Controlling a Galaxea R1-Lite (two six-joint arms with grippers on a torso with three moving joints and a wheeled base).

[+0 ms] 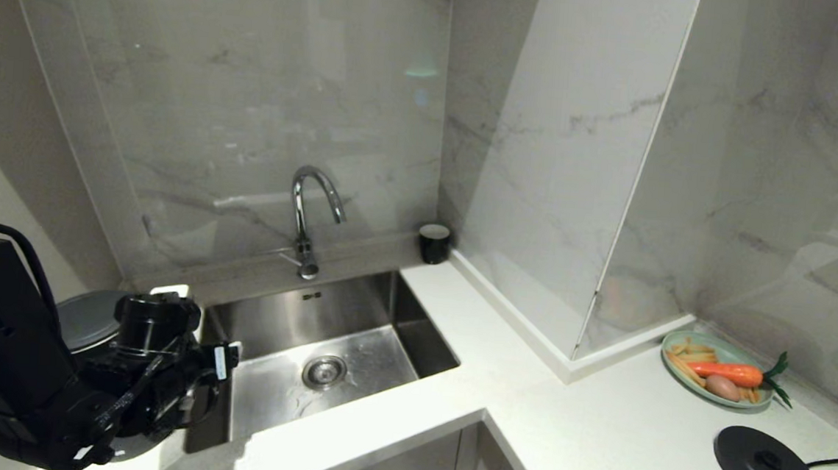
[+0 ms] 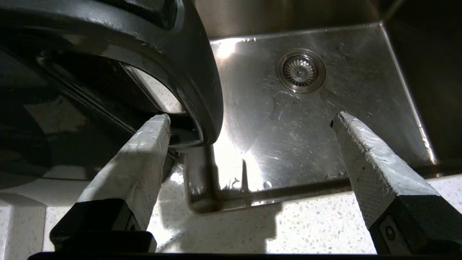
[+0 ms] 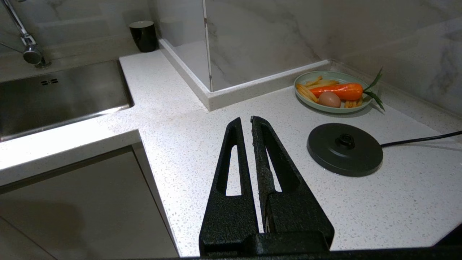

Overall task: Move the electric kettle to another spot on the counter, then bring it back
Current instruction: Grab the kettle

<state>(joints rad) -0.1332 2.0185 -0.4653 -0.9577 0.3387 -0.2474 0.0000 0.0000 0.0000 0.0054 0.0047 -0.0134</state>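
Two grippers: mine, one working, one idle.
Left gripper (image 2: 251, 119): fingers spread wide, holding nothing; one finger (image 2: 144, 155) sits just beside the kettle handle (image 2: 195, 72).
Kettle (image 1: 88, 319): stands on the counter (image 1: 597, 424) left of the sink (image 1: 337, 347), mostly hidden behind my left arm.
Right gripper (image 3: 246, 124): fingers almost together, empty, above the counter near the base disc (image 3: 344, 148).
Plate (image 1: 719, 370): vegetables, against the wall.

Grey-veined marble walls (image 1: 571, 164), steel sink (image 1: 354, 319) under chrome tap (image 1: 310, 213), pale cabinet fronts (image 3: 72, 209) below.
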